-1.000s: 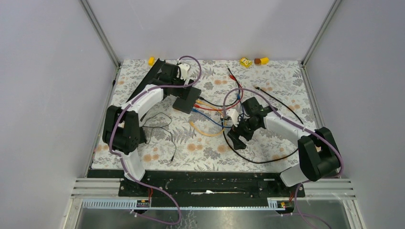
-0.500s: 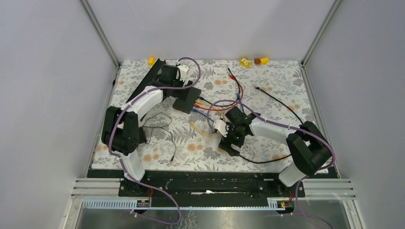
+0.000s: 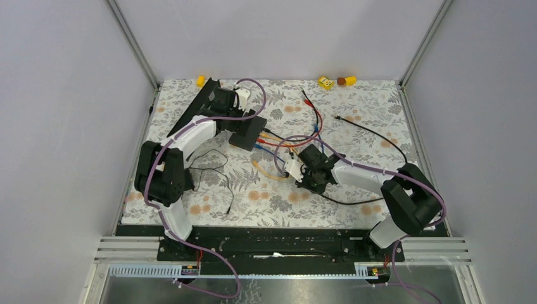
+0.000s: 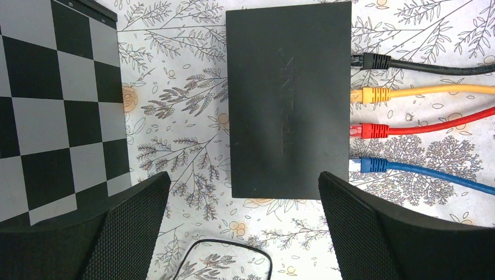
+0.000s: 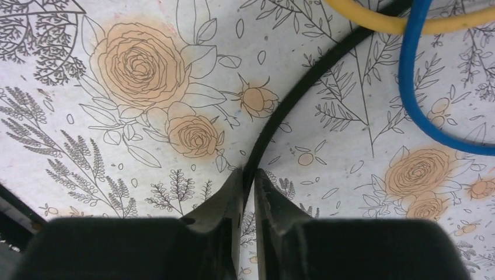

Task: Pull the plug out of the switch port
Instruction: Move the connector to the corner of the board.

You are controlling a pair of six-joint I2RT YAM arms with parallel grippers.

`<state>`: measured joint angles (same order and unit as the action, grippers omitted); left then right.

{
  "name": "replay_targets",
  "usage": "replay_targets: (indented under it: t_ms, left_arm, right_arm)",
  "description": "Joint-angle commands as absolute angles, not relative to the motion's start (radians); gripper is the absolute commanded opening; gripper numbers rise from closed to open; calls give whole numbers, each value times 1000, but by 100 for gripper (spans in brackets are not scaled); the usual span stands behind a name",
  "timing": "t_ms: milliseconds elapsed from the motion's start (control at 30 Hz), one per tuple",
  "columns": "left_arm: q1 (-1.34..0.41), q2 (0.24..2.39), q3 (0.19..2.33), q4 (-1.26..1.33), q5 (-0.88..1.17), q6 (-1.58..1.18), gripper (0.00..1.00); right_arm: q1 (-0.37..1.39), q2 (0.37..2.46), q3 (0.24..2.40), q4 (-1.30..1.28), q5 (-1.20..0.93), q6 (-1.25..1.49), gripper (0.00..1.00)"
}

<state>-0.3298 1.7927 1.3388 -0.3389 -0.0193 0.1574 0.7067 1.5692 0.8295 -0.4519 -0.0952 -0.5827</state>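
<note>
The switch lies flat on the flowered cloth. Black, yellow, red and blue plugs sit in the ports along its right edge. My left gripper hovers over the switch's near end, open wide, with nothing between its fingers. My right gripper is low over the cloth right of the switch, shut on a black cable. That cable runs up and away between the fingertips. I cannot tell which plug it leads to.
A black-and-grey chequered board lies left of the switch. A thin black wire loops below my left gripper. Blue and yellow cables cross beside my right gripper. Small yellow objects sit at the back edge.
My right arm moved left and down to the black cable, and its jaws went from open to shut on it. The left arm stayed still and open.
</note>
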Motion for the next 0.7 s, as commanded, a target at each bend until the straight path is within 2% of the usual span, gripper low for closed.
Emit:
replay_targets:
  t_ms: [0,100,267,433,667]
  left_arm:
    - [-324,1736,1332,-293,-21,169,99]
    - [-324,1727,1320,-287,-24,173,99]
    - [-324,1715,1302,-280,-29,180,99]
    - [-322,1705,1289,-275,-33,187,99]
    - [-322,1696,1277,-269,-28,190,99]
  right_arm:
    - [707,1604,735,-519,-8,-606,12]
    - [706,1581,704,-507,39,-632,0]
    - [674,1513,686,-563,56,-701,0]
    - [547,1446,727,-750,2,-821,0]
    - [377,1354,700,-829,131,-985,0]
